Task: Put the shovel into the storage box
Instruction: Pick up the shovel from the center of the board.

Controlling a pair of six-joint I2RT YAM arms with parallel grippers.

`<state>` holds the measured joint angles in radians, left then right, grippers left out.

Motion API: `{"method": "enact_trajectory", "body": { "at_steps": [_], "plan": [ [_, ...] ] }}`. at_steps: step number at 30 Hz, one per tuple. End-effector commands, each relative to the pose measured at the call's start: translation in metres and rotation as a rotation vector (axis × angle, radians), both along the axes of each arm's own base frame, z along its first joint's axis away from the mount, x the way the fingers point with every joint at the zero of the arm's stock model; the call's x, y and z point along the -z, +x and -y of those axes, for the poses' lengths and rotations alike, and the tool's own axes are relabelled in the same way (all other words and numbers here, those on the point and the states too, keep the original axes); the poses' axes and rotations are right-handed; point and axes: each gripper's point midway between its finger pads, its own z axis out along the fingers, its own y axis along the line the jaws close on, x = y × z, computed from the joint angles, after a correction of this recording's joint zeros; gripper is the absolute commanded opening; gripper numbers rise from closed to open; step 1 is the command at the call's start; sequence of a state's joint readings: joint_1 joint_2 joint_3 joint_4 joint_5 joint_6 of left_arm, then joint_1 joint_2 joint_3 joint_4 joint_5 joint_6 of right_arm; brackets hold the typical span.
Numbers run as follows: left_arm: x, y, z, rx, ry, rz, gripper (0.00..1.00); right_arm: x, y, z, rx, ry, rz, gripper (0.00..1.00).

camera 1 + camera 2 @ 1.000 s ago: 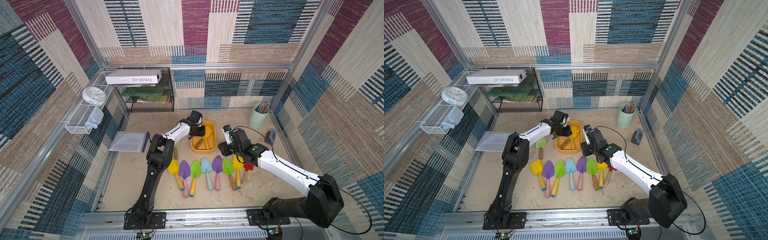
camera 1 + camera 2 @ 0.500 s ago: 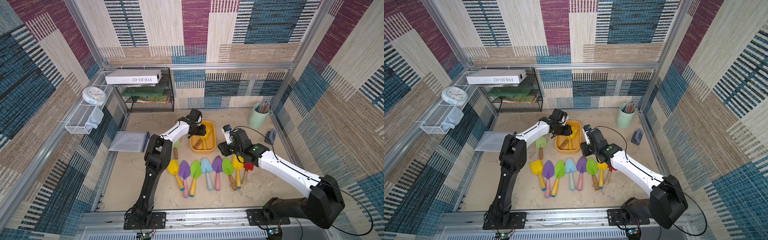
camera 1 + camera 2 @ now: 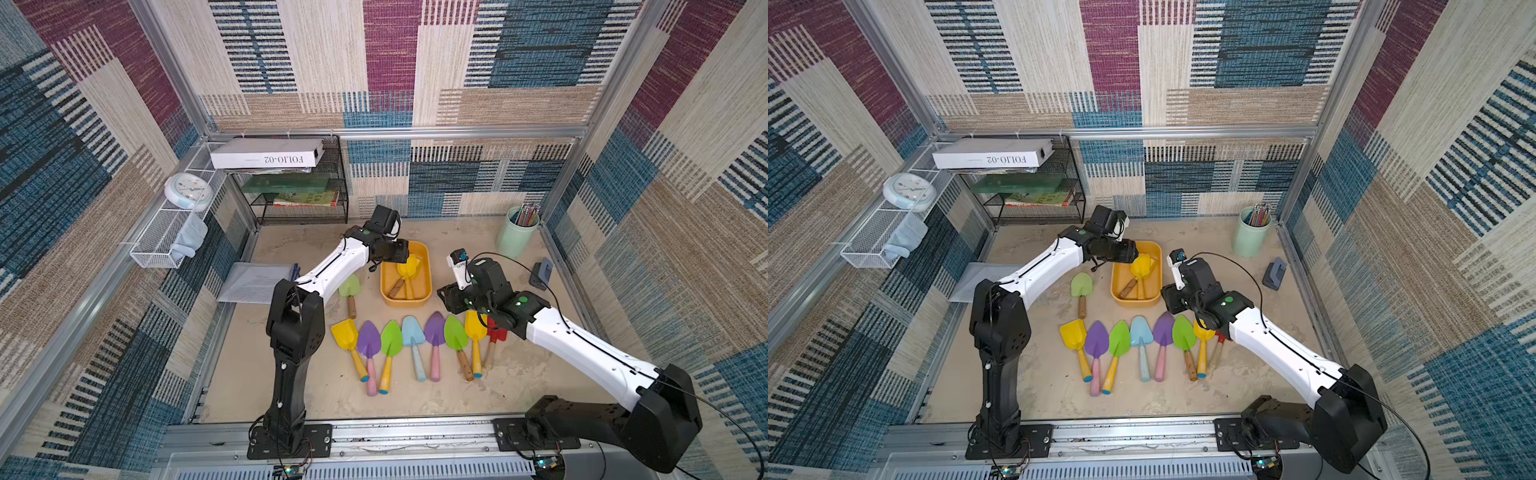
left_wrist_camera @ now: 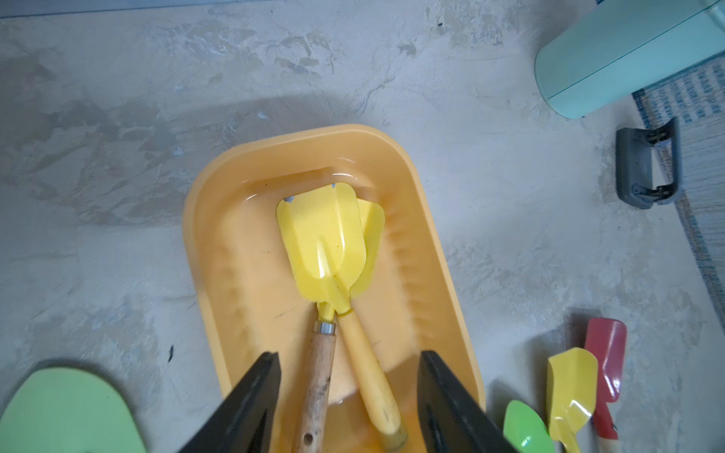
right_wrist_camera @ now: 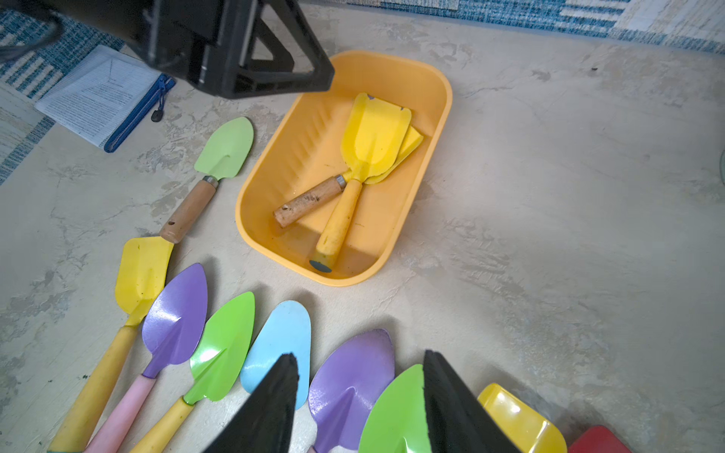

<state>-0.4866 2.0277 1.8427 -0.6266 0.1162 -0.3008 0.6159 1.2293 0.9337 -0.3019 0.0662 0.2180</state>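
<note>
Shovel (image 3: 350, 291) in pale green is found at eight o'clock of the nearer left claw (image 3: 402, 258) — spread, empty — long axis twelve-to-six.

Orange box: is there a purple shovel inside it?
No, the storage box holds only two yellow shovels, and both purple shovels lie on the table outside it.
</note>
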Motion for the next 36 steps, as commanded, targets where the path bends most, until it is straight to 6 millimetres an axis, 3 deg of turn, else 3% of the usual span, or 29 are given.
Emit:
{"method": "enact_trajectory", "body": {
  "at_steps": [1, 7, 12, 16, 24, 36],
  "plan": [
    [0.001, -0.022, -0.031, -0.099, 0.086, -0.059, 0.61, -0.002, -0.004, 0.001, -0.002, 0.013, 0.004, 0.56],
    [0.012, -0.073, -0.075, -0.219, 0.179, -0.164, 0.68, -0.006, -0.007, 0.005, 0.023, 0.028, 0.004, 0.56],
    [0.035, -0.115, -0.113, -0.331, 0.295, -0.284, 0.67, -0.003, -0.008, 0.006, 0.034, 0.035, -0.015, 0.56],
    [0.056, -0.132, -0.129, -0.38, 0.375, -0.36, 0.67, 0.001, -0.008, 0.001, 0.015, 0.045, -0.029, 0.56],
    [0.097, -0.134, -0.14, -0.447, 0.432, -0.464, 0.67, 0.006, -0.01, 0.0, 0.005, 0.038, -0.045, 0.56],
    [0.127, -0.109, -0.132, -0.473, 0.299, -0.488, 0.65, 0.01, -0.009, 0.007, 0.027, 0.005, -0.033, 0.56]
  ]
}}
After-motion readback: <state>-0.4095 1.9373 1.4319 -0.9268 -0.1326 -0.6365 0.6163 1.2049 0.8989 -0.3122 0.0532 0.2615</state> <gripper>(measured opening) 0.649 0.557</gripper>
